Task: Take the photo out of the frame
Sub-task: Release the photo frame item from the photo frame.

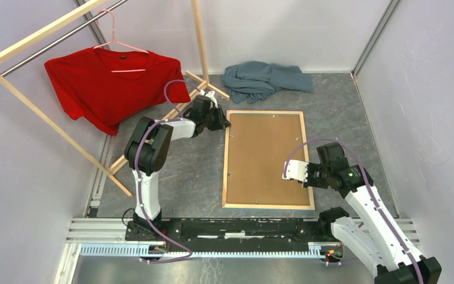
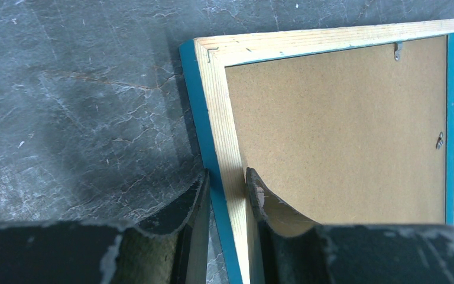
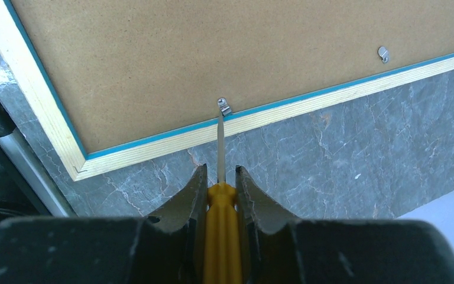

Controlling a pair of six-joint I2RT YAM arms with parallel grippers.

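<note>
The frame [image 1: 226,160] lies face down on the grey floor, with pale wood back edges and a blue rim. The brown backing board [image 1: 266,157] fills it, and the photo is hidden beneath. My left gripper [image 2: 227,180] is shut on the frame's left rail [image 2: 216,89] near its far corner, one finger outside and one on the board side. It also shows in the top view [image 1: 223,122]. My right gripper [image 3: 220,174] is shut on a yellow-handled screwdriver [image 3: 220,225]. The screwdriver's tip touches a metal clip [image 3: 223,107] on the frame's right rail [image 3: 153,148].
A red T-shirt [image 1: 109,83] hangs on a wooden clothes rack [image 1: 41,118] at the far left. One rack leg lies close behind my left gripper. A blue-grey cloth [image 1: 263,80] lies beyond the frame. A second clip [image 3: 383,54] sits further along the rail. Walls close in on both sides.
</note>
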